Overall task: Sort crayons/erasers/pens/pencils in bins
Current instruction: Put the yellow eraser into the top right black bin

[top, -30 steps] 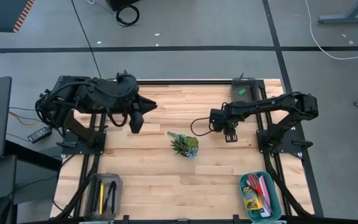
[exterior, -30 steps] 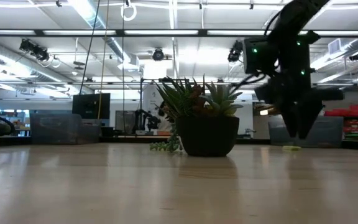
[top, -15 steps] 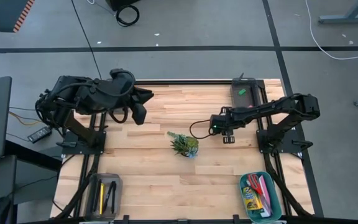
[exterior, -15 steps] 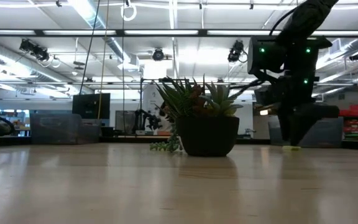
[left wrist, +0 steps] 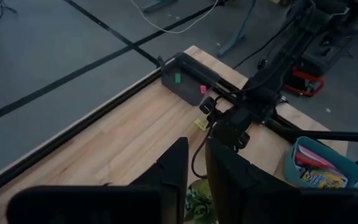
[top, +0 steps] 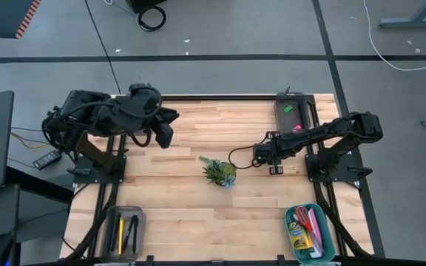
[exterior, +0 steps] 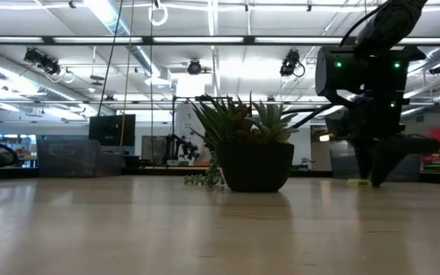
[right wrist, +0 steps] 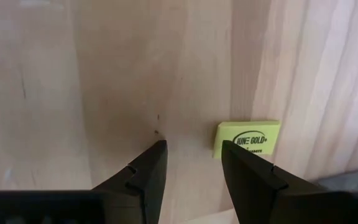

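Note:
My right gripper [right wrist: 194,155] is open and points down, close over the table right of the plant. A yellow eraser [right wrist: 247,138] lies flat on the wood just beyond one fingertip [right wrist: 244,155], not between the fingers. It also shows in the low view [exterior: 357,182] and the left wrist view [left wrist: 199,124]. A green eraser [top: 288,108] and a pink eraser [top: 297,127] lie in the dark grey bin [top: 307,111] at the far right. My left gripper [left wrist: 196,149] hangs over the far left, fingers a narrow gap apart and empty.
A potted spiky plant [top: 219,172] stands mid-table, left of my right gripper [top: 273,162]. The teal bin [top: 330,235] at the near right holds the crayon box [top: 299,237] and red scissors. A grey bin [top: 140,216] at the near left holds pencils and black pens.
My right gripper has come down toward the table and gone a little toward the near edge, ending next to the yellow eraser, which has stayed where it was. My left gripper has drawn back a little toward the far edge.

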